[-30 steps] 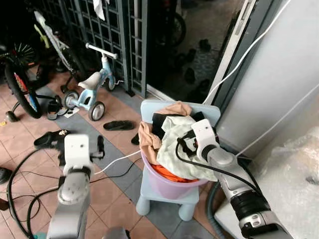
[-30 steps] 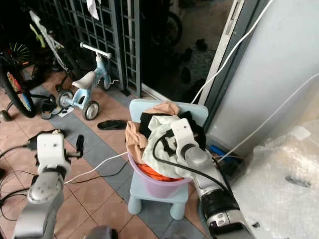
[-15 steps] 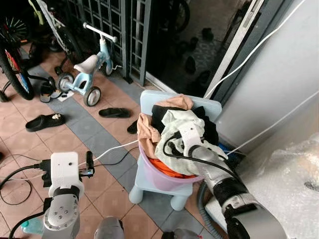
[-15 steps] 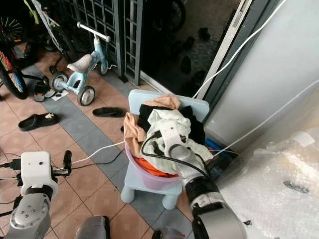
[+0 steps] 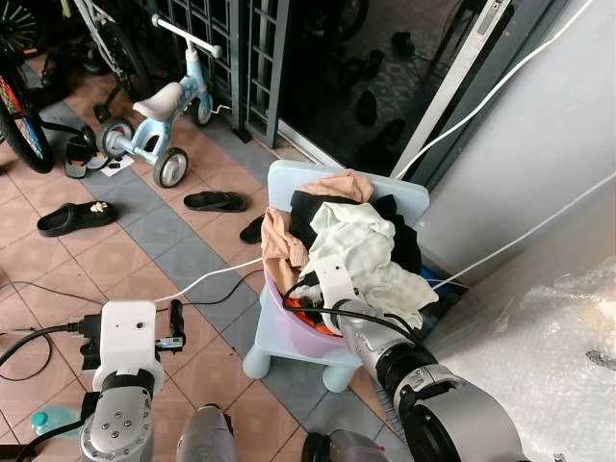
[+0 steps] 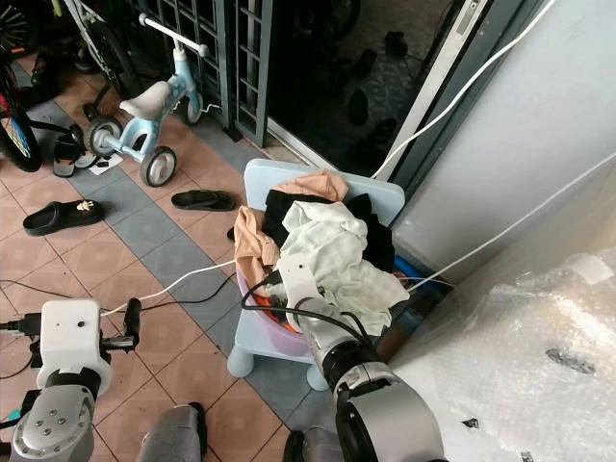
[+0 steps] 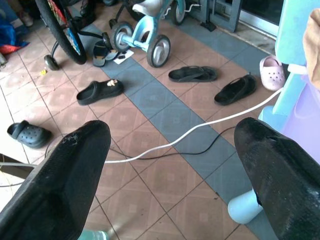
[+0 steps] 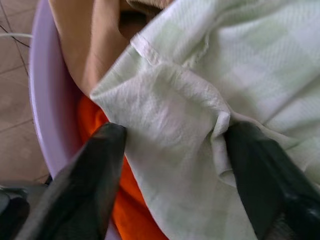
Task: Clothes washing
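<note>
Terracotta and grey floor tiles (image 5: 58,260) run under everything; grey wall (image 5: 539,125) to the robot's right, dark grille gate (image 5: 221,58) ahead, crinkled plastic sheet (image 5: 568,356) at lower right. Black bike (image 5: 24,106) and pale blue balance bike (image 5: 159,115) parked by the gate.

Light blue kid's chair (image 5: 318,279) stands near the wall w/ a lilac laundry tub (image 5: 289,327) on its seat, heaped w/ clothes: pale green checked cloth (image 5: 371,255) on top, peach garment (image 5: 284,250) over the tub's left rim, black item (image 5: 308,212) behind, orange fabric (image 8: 125,200) low inside.

Scattered slippers: black clog (image 5: 75,218), flat sandal (image 5: 214,200); pink clog (image 7: 272,70) by the chair leg seen from left wrist cam. White cable (image 5: 207,279) and black cable (image 7: 165,155) cross the tiles to the left of the chair.

Right gripper (image 8: 172,165) is down at the tub's near rim, fingers (image 8: 95,170) spread wide either side of a fold of green cloth, tips touching it, not pinched. Left gripper (image 7: 170,165) hangs over bare tiles well left of the chair, fingers apart, holding nothing.

No readable writing.
</note>
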{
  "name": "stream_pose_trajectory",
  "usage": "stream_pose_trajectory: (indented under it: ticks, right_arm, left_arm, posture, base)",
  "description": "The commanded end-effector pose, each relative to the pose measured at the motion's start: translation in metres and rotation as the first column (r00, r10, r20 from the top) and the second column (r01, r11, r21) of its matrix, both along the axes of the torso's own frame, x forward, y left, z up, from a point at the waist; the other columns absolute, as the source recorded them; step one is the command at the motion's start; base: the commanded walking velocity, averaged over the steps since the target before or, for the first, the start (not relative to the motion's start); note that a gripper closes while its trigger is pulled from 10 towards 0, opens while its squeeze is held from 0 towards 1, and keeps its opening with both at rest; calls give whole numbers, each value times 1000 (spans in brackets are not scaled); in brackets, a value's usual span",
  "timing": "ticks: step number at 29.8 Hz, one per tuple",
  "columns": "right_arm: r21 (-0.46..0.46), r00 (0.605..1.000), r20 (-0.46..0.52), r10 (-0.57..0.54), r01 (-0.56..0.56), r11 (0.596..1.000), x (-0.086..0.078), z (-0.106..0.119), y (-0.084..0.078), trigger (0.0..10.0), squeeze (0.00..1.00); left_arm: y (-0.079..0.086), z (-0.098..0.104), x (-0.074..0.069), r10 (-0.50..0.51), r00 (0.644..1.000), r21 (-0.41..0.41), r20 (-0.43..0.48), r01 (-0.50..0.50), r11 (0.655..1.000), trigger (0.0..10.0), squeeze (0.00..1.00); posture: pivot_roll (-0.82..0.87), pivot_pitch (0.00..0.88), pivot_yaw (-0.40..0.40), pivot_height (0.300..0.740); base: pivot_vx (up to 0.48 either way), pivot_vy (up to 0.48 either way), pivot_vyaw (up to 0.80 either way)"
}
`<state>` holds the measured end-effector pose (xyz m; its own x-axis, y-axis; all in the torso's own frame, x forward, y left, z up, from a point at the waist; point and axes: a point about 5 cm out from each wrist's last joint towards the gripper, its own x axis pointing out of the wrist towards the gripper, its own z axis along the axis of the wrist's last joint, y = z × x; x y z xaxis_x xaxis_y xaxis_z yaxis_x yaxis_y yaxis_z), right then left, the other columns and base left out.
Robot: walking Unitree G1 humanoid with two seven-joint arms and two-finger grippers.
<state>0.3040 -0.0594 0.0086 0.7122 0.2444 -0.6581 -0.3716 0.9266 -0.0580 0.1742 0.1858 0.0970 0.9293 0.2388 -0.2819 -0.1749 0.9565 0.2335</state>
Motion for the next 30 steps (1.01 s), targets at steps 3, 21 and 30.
stream_pose_trajectory:
  ticks: [3,21,30]
  right_arm:
    - [-42,1000,-21,-18,17,999,-6,-9,-11,0,0]
    - [-1,998,14,-62,62,998,-1,-5,-12,0,0]
    - [16,996,17,-85,85,996,0,-6,-19,0,0]
  left_arm:
    - [-1,1,-2,1,1000,0,-7,-1,1000,10000,0]
    - [-7,2,5,-1,1000,-15,-9,1,1000,10000,0]
    - [-9,2,9,-3,1000,-30,6,3,1000,10000,0]
  posture:
    - [249,171,-150,740]
    - [225,182,-160,740]
    - [214,170,-171,740]
  base:
    - [0,0,0]
    - [0,0,0]
    - [0,0,0]
